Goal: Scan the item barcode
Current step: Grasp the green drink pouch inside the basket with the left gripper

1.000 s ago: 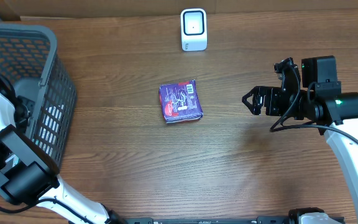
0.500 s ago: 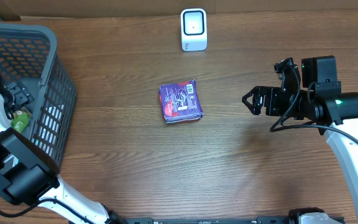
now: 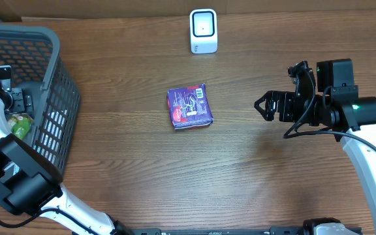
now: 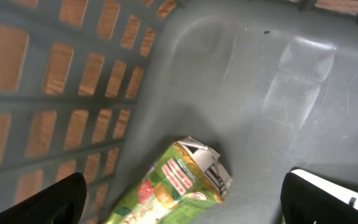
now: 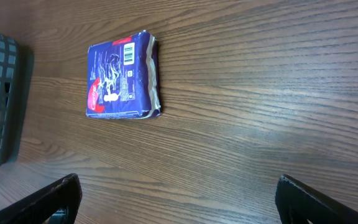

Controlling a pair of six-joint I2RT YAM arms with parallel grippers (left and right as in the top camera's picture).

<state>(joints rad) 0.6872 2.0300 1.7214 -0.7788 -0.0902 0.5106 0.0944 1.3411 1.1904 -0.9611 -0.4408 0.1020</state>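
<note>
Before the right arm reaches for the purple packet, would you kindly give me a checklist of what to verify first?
1. Right gripper open: ok, its fingers stand wide apart.
2. Purple packet free to pick: ok, it lies alone on the table.
3. Barcode findable: ok, it faces up near one edge of the packet.
4. Way to the scanner: ok, nothing lies between it and the packet.
5. Left gripper out of the way: ok, it is open inside the basket, with the green carton lying on the basket floor.
6. Green carton already scanned: cannot tell.
</note>
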